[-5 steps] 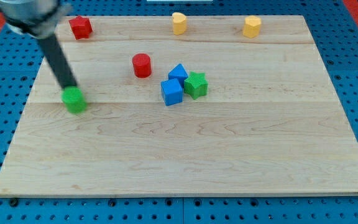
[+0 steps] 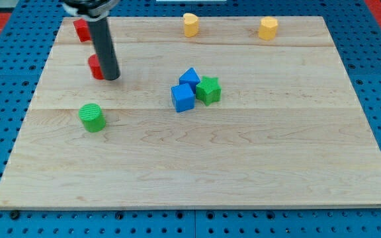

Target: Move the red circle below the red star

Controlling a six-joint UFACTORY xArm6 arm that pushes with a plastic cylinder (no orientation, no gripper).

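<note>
Red circle [image 2: 96, 67] has shifted from mid-counter [image 2: 243, 165] toward the view's left; it now sits below the red star [image 2: 81, 30]. Your tip [image 2: 112, 77] touches its right side. The end effector is a black rod; placement looks nearly complete

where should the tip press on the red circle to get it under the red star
Contact the red circle low on its rounded side wall, from the view's right, where my tip already sits against it. It stands upright, right of and below the red star, so a leftward push, kept centred, should place it.
</note>
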